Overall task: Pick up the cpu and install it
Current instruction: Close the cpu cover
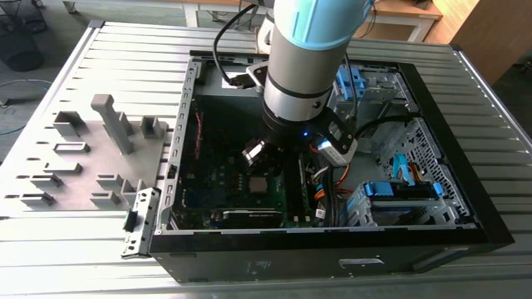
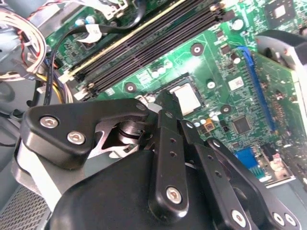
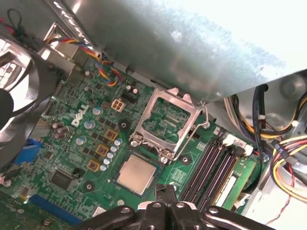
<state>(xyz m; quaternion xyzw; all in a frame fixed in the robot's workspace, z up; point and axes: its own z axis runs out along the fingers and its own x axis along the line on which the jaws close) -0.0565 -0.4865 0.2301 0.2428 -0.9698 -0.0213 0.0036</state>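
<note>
Hovering with its fingers drawn together on nothing, the gripper (image 3: 165,189) hangs close over the cpu (image 3: 137,173), which lies flat in its socket just beyond the fingertips, beside the raised load frame (image 3: 165,122). Light, stiff and slick-topped, probably fragile underneath; opposite edges look best for gripping.

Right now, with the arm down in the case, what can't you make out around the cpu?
Exterior view: the arm hides the board behind the cpu; the cpu is too small to judge seating.
Second wrist view: the gripper covers one edge of the cpu.
First wrist view: a blurred grey panel hides the board past the open socket frame.
</note>
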